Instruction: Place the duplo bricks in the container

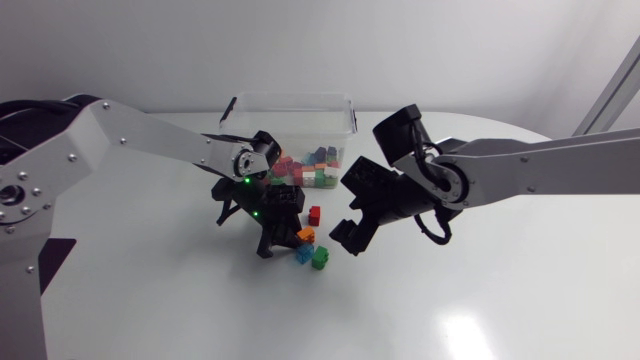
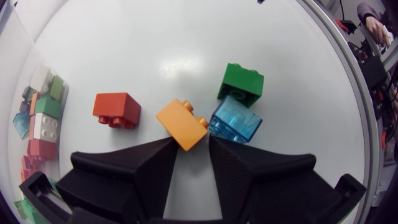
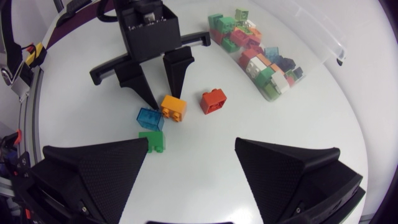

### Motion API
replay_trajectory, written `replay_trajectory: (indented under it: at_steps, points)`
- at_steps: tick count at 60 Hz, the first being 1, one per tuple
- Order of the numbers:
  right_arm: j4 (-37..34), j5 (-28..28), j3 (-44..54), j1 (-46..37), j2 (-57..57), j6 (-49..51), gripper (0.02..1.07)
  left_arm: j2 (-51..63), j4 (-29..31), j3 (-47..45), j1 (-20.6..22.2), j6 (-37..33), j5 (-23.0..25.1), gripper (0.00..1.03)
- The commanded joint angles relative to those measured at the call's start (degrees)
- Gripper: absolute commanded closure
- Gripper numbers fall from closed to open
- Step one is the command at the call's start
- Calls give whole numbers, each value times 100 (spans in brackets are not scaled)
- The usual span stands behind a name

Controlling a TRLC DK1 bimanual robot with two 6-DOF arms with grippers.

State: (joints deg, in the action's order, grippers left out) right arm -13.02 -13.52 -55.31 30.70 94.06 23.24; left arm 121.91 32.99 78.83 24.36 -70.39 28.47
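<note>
we hold our left jaws open astride the orange brick (image 2: 182, 124) on the bench (image 1: 500, 300), probably to pinch it free of the blue brick (image 2: 235, 121) touching it. the red brick (image 2: 117, 109) and green brick (image 2: 241, 81) lie near it. our right jaws hang wide open and empty beside it, leaving room. the container (image 1: 290, 97) waits beyond it.

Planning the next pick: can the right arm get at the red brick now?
Probably yes: the red brick lies alone on bare table ahead of the open right claw, though the left claw sits at the orange brick beside it.
</note>
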Motion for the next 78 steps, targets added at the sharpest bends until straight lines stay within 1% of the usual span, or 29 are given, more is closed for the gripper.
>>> replay_trajectory:
  at_steps: [1, 7, 15, 21, 24, 27, 29, 30, 31, 32, 35, 38, 40, 44, 47, 53, 57, 62, 67, 71, 74, 76, 77, 78]
  points:
    - [89, -54, -164, 6, 279, 260, 7, 176, 137, 115, 7, -230, 18, 71]
    - [133, -54, -279, -2, 482, 347, 7, 176, 172, 124, -28, -186, 18, 71]
    - [115, -54, -446, -2, 657, 356, 7, 158, 612, 317, -168, -194, 18, 71]
    - [106, -54, -428, -2, 675, 347, 7, 167, 779, 432, -204, 43, 27, 70]
    - [115, -54, -411, -2, 666, 347, 7, 158, 849, 458, -151, 359, 27, 69]
    - [115, -54, -384, -2, 657, 347, 7, 114, 832, 414, -133, 509, 18, 57]
    - [115, -54, -367, -2, 649, 347, 7, 105, 805, 414, -107, 641, 10, 44]
    - [106, -54, -358, -2, 649, 347, 7, 105, 796, 414, -98, 676, 10, 41]
    - [106, -54, -349, -2, 640, 347, 7, 105, 788, 405, -89, 746, 1, 34]
    - [106, -54, -349, -2, 631, 347, 7, 96, 788, 405, -80, 790, -8, 32]
    - [106, -54, -314, -11, 596, 339, 7, 88, 779, 397, -54, 913, -17, 31]
    - [106, -46, -270, -11, 543, 330, 7, 26, 700, 317, 34, 1150, -70, 18]
    - [106, -54, -226, -11, 499, 330, 7, -62, 568, 221, 78, 1282, -149, 14]
    - [106, -46, -164, -20, 438, 330, 7, -238, 287, 1, 192, 1537, -298, 12]
    - [106, -46, -120, -20, 394, 330, 7, -308, 155, -60, 245, 1757, -386, 6]
    - [106, -46, -68, -29, 323, 321, 7, -413, -223, -175, 341, 2187, -553, 6]
    - [97, -46, -15, -38, 262, 303, 7, -457, -311, -175, 385, 2460, -676, 6]
    - [97, -37, 47, -38, 192, 303, 7, -484, -496, -227, 526, 2899, -992, 8]
    - [97, -37, 117, -38, 112, 303, 7, -413, -496, -245, 640, 3163, -1282, 13]
    - [97, -37, 161, -38, 51, 295, 7, -378, -496, -245, 711, 3400, -1432, 23]
    - [97, -37, 187, -38, 7, 295, 7, -369, -496, -254, 737, 3559, -1458, 31]
    - [97, -37, 205, -38, -11, 295, 7, -369, -496, -271, 781, 3646, -1555, 39]
    - [97, -37, 214, -38, -19, 295, 7, -369, -496, -271, 790, 3664, -1564, 41]
    - [97, -37, 214, -38, -28, 295, 7, -369, -496, -263, 807, 3752, -1599, 49]
